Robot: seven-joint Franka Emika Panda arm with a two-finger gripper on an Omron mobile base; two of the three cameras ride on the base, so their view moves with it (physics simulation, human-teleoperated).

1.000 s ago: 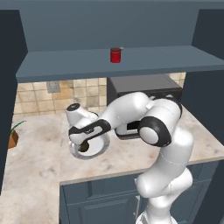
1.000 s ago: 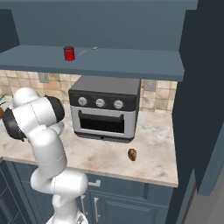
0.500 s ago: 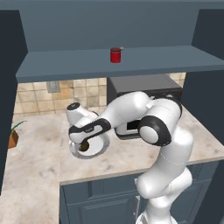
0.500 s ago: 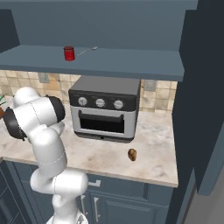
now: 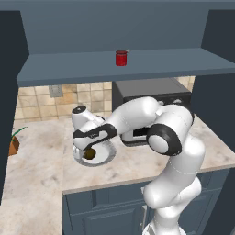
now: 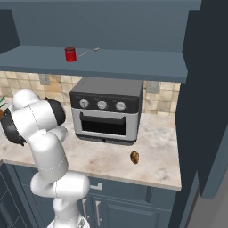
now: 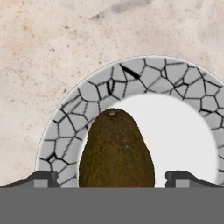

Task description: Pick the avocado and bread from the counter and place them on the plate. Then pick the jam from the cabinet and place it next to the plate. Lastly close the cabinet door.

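Right now the gripper (image 7: pixel 111 179) hangs low over the plate (image 7: pixel 144 76), and its two dark fingertips (image 7: pixel 41 178) stand wide apart, one on each side of the avocado (image 7: pixel 116 151) with a clear gap between each tip and the brown skin, so nothing is gripped. In the hand view the avocado lies between the jaws with its stem end pointing away from the hand, resting on the plate's white centre and lapping onto the cracked grey rim on one side. From the left base view the avocado (image 5: pixel 90 152) shows as a dark lump on the plate (image 5: pixel 103 156), just under the gripper (image 5: pixel 87 147). Bare marble counter (image 5: pixel 41 160) surrounds the plate on all sides, the front edge lying near it. Further along, the toaster oven (image 6: pixel 107 111) stands against the tiled wall, and the bread (image 6: pixel 134 157) lies alone on open counter before it. Highest and farthest, the red jam (image 5: pixel 121 58) sits on the cabinet shelf (image 5: pixel 137 69).
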